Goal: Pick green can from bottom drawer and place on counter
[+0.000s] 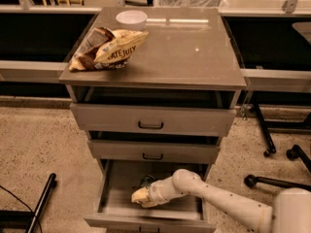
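The bottom drawer [112,193] is pulled open at the foot of the cabinet. My white arm reaches into it from the lower right. The gripper [138,197] is low inside the drawer, near its middle. A small green can [146,181] shows just behind and above the gripper, partly hidden by my wrist. The counter [184,52] is the flat grey-brown top of the cabinet.
A chip bag [107,49] lies on the counter's left side and a white bowl [131,19] stands at its back. Two wider drawers [150,120] above are slightly ajar. A chair base with castors [277,154] stands at the right; a dark bar [41,203] lies on the floor left.
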`<state>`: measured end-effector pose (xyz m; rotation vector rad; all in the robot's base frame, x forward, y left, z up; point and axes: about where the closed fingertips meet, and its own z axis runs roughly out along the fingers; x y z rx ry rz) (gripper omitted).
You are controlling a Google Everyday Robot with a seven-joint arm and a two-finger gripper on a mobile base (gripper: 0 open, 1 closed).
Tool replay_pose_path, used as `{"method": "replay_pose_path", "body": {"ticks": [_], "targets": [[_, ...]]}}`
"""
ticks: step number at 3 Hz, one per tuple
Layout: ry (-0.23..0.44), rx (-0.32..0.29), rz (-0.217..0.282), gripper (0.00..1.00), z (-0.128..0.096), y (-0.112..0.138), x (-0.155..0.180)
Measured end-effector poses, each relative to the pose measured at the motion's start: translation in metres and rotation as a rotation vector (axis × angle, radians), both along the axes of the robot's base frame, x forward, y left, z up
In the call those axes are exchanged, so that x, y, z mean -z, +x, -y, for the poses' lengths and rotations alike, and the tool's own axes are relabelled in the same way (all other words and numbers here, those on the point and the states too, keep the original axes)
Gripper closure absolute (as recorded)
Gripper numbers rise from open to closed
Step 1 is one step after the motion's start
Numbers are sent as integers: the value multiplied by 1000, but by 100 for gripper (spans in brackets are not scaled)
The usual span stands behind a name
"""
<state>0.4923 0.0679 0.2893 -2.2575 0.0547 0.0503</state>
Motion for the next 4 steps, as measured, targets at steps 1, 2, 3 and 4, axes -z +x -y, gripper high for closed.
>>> {"method": "replay_pose_path", "body": {"ticks": [1,2,3,4], "targets": [[28,-121,203,100,30,-35,-62],[30,-127,258,100,53,-51,-62],[30,-127,259,100,53,-51,-63],[63,-184,327,100,53,-44,-86]]}}
